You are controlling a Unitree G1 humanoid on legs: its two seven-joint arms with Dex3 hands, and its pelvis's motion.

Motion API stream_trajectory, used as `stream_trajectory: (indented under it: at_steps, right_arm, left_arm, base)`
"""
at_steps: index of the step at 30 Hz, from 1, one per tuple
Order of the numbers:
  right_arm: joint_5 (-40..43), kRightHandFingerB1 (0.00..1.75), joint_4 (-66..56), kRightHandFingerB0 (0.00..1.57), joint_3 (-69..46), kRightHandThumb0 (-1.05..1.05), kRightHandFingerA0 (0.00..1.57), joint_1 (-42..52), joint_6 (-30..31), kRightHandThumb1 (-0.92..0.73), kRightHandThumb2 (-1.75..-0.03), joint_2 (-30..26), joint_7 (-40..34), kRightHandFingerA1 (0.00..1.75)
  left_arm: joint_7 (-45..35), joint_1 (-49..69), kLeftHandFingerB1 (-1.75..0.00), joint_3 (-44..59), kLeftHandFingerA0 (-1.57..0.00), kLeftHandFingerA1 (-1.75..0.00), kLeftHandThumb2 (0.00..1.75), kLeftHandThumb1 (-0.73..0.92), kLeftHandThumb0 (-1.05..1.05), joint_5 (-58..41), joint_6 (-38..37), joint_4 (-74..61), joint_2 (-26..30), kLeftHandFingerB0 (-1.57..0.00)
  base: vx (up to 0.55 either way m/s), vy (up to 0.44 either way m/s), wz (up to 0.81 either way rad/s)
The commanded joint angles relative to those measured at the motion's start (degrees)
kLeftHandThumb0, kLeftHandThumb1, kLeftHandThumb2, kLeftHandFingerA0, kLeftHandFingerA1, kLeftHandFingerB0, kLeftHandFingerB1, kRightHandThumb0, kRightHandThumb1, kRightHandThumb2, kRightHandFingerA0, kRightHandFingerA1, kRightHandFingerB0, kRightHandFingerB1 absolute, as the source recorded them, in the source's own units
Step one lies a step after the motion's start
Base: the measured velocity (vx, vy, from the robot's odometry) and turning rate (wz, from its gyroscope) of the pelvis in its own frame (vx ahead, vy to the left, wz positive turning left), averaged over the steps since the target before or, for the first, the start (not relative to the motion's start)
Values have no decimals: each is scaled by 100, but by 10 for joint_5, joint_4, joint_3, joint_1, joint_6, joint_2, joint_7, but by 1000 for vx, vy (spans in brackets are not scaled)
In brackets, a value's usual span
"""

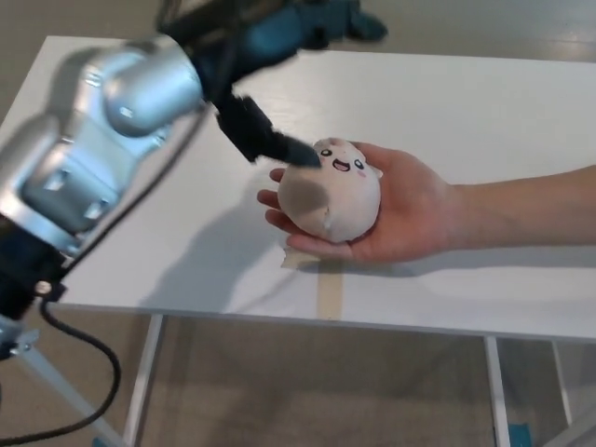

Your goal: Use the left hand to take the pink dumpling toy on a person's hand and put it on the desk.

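Note:
The pink dumpling toy point(332, 197), with a small smiling face, rests in a person's upturned palm point(414, 216) held over the white desk point(484, 112). My left hand point(270, 88) reaches in from the upper left on a silver forearm point(102, 140). It is open and blurred. One black finger point(270, 140) points down and hovers over the toy's upper left side, while the other fingers point(340, 20) spread out above and behind the toy. Nothing is held. My right hand does not show.
The person's forearm point(531, 209) comes in from the right edge. A strip of beige tape point(328, 296) lies at the desk's front edge below the toy. The desk's metal legs point(140, 382) and a black cable point(84, 372) show beneath it.

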Motion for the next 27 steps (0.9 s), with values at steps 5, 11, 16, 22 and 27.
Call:
stream_trajectory:
  at_steps: [5,11,16,22,27]
  right_arm:
    - [-7,43,2,55,14,-18,66,2,3,-70,-61,-5,8,46]
    - [-8,43,2,55,18,-18,66,-1,6,-70,-61,-5,7,46]
    - [-10,44,1,57,23,-19,66,-1,4,-70,-61,-4,10,46]
    - [-5,44,1,57,21,-19,67,-3,5,-70,-60,-5,13,46]
    - [-6,44,1,56,21,-19,68,-4,6,-70,-60,-5,12,46]
  left_arm:
    - [-36,-45,-35,-120,-19,-40,70,40,-66,196,46,91,-69,-13]
    - [-32,-45,-35,-131,-19,-40,70,40,-66,212,59,114,-94,-11]
    - [-27,-40,-35,-134,-19,-40,70,40,-67,232,55,135,-108,-12]
    - [-24,-25,-35,-128,-20,-40,71,40,-67,251,50,158,-125,-11]
    - [-29,-7,-31,-113,-65,-51,57,55,-42,257,52,168,-140,-31]
  base:
    - [0,0,0]
    - [0,0,0]
    - [0,0,0]
    - [0,0,0]
    - [0,0,0]
